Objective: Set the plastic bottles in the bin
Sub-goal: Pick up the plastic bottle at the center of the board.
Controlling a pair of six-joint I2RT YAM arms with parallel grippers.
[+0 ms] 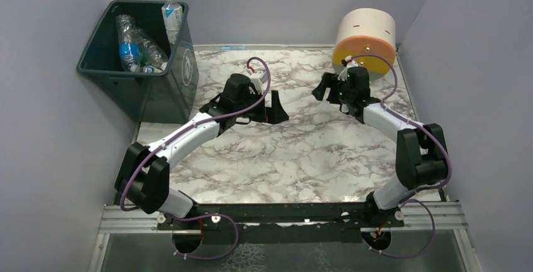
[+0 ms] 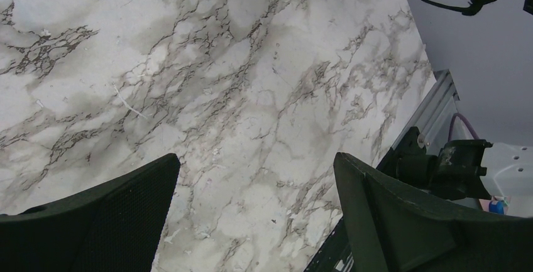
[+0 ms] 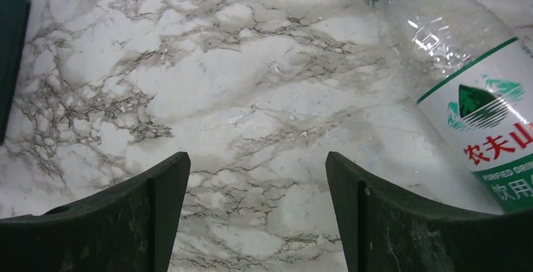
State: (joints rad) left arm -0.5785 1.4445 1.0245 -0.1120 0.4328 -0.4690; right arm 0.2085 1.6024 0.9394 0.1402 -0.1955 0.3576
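Note:
The dark green bin (image 1: 182,74) stands at the table's far left corner. Inside it lie a crushed clear bottle with a blue label (image 1: 129,43) and a white-capped bottle (image 1: 171,14) leaning against the right wall. A clear bottle with a green cap and a green-and-white label (image 3: 465,77) lies on the marble, up and to the right of my right gripper (image 3: 258,156); the top view hides it. My right gripper (image 1: 322,88) is open over bare table. My left gripper (image 1: 276,108) (image 2: 256,159) is open wide and holds nothing, to the right of the bin.
A big cream, orange and yellow cylinder (image 1: 364,39) lies at the back right, just behind my right wrist. Grey walls close in the table on three sides. The black mounting rail (image 1: 283,212) runs along the near edge.

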